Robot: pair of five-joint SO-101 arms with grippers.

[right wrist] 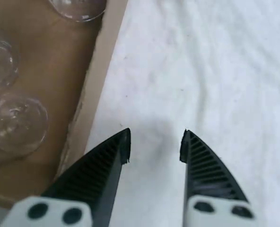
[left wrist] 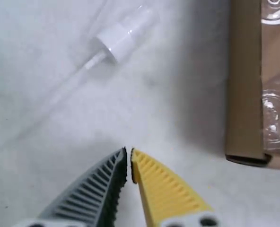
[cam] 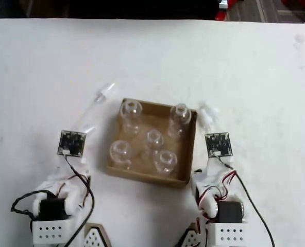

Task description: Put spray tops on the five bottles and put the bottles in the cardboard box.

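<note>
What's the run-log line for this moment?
bottles: five upright in cardboard box | spray top: loose on table beside box | left fingers: shut, empty | right fingers: open, empty

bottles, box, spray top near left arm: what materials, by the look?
Bottles: clear and glossy, see-through with bright glints; plastic or glass, cannot tell.
Cardboard box: brown matte cardboard, raw cut edge.
Spray top: smooth white plastic, likely, with a translucent tube.

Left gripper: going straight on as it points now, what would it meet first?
Either the spray top lying on the table or the bare table itself, ahead of the shut left gripper; depth is unclear, so which comes first can't be told.
</note>
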